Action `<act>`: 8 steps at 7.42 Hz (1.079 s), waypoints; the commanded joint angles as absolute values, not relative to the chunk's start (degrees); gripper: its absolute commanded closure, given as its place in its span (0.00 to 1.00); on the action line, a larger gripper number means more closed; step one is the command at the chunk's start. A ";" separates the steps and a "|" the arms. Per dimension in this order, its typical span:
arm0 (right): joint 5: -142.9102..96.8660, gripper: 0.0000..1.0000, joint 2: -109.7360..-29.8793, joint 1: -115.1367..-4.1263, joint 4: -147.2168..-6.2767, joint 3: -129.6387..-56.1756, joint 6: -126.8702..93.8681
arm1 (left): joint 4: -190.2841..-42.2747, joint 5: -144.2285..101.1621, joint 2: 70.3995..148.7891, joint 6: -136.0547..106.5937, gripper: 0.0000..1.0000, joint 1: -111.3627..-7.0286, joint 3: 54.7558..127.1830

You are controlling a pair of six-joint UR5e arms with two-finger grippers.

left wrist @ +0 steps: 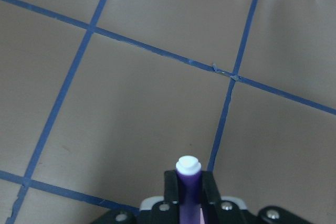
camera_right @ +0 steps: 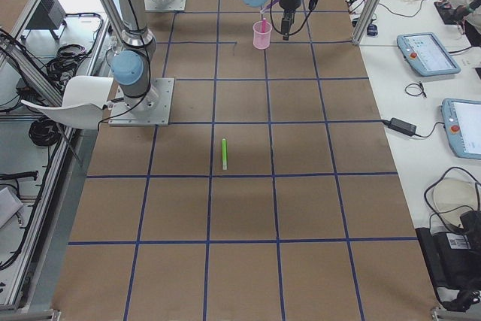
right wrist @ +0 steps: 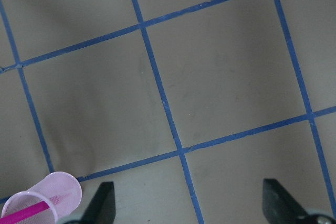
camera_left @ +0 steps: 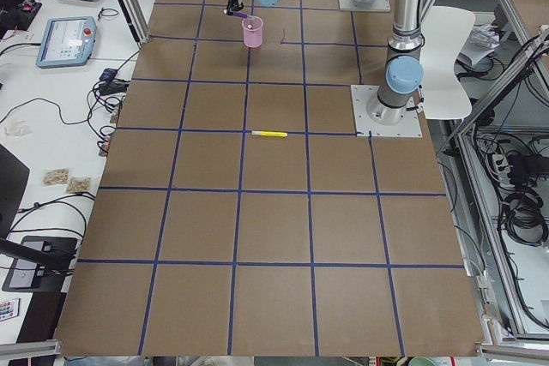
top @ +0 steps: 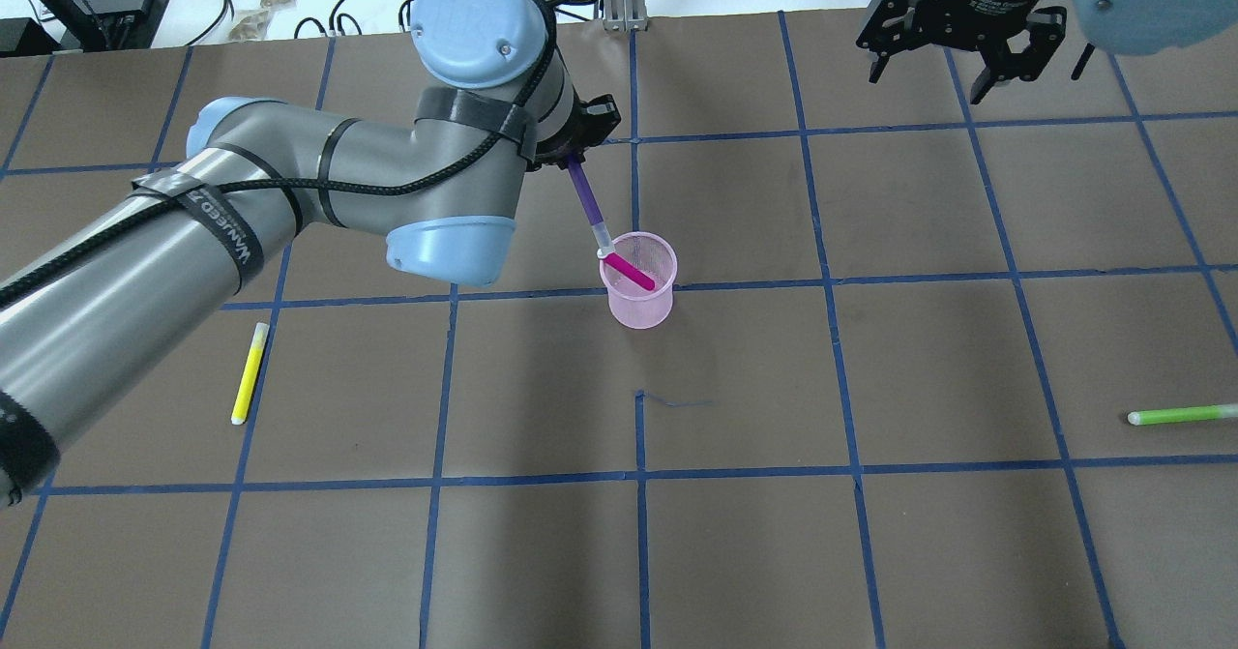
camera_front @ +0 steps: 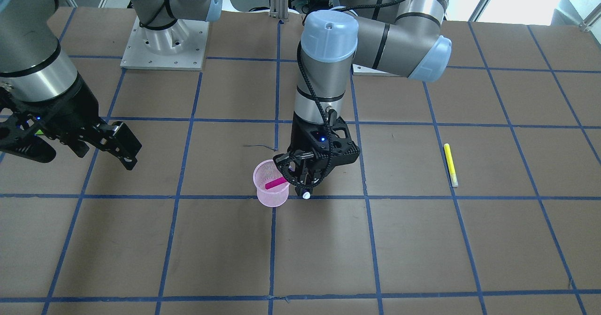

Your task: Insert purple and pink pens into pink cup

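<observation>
The pink mesh cup (top: 640,281) stands upright near the table's middle, with the pink pen (top: 631,272) leaning inside it. It also shows in the front view (camera_front: 272,190) and in the right wrist view (right wrist: 44,198). My left gripper (top: 573,151) is shut on the purple pen (top: 586,199) and holds it slanted downward. The pen's white end is close to the cup's rim, and I cannot tell whether it is inside. In the left wrist view the purple pen (left wrist: 188,182) sits between the fingers. My right gripper (top: 953,69) is open and empty, well away from the cup.
A yellow pen (top: 249,373) lies on the table on my left side. A green pen (top: 1180,415) lies at the right edge. The brown table has a blue tape grid. The arm bases stand at the robot's edge.
</observation>
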State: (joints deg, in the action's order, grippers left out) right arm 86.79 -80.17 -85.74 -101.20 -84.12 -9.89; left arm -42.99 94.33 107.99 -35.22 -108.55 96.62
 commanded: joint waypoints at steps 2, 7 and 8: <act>85.60 0.00 -84.79 -85.52 -101.51 -84.80 5.45 | -42.01 98.44 110.91 -41.99 1.00 -112.94 96.94; 91.15 0.00 -86.30 -85.87 -100.98 -90.33 5.45 | -36.59 98.70 112.59 -45.18 1.00 -114.70 99.75; 90.88 0.00 -86.48 -85.87 -101.42 -90.09 5.54 | -35.61 98.79 112.41 -45.18 1.00 -114.70 100.28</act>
State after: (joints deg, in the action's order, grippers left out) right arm 91.04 -86.15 -85.80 -100.86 -89.32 5.60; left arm -37.31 98.69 112.50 -45.08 -114.62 99.35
